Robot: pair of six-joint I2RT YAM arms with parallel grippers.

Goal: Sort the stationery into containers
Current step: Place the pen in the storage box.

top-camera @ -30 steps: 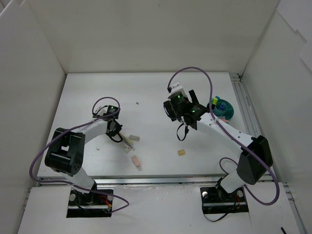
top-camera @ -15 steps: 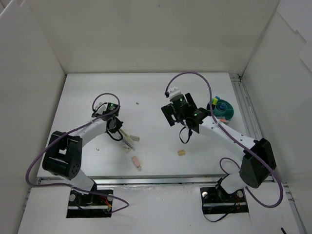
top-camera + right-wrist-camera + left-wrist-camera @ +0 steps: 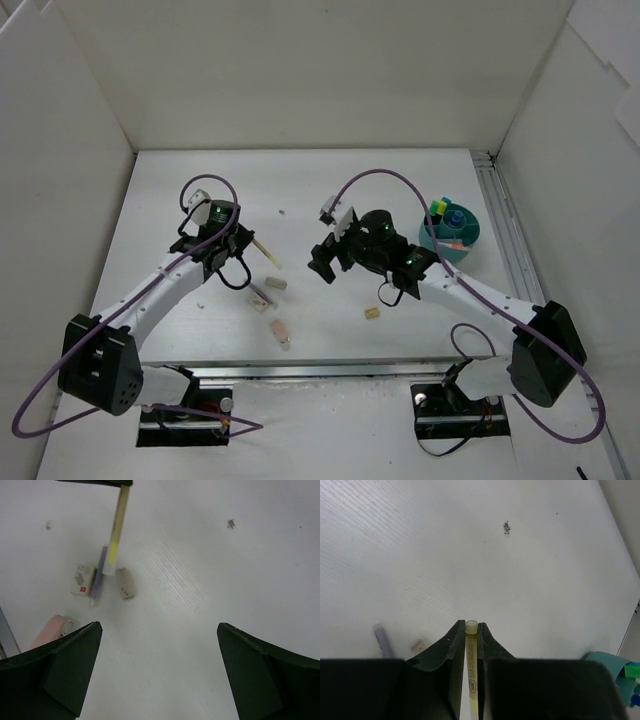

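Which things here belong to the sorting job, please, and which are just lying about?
Job:
- stick
- pen
- pink eraser
- cube
- tub

Lying about:
- dark speck

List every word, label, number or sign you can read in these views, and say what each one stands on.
No text can be read in any view.
Beige stick clamped in the left end effector: a small oval stamp, too small to read.
Small white block: a red and grey printed mark, too blurred to read.
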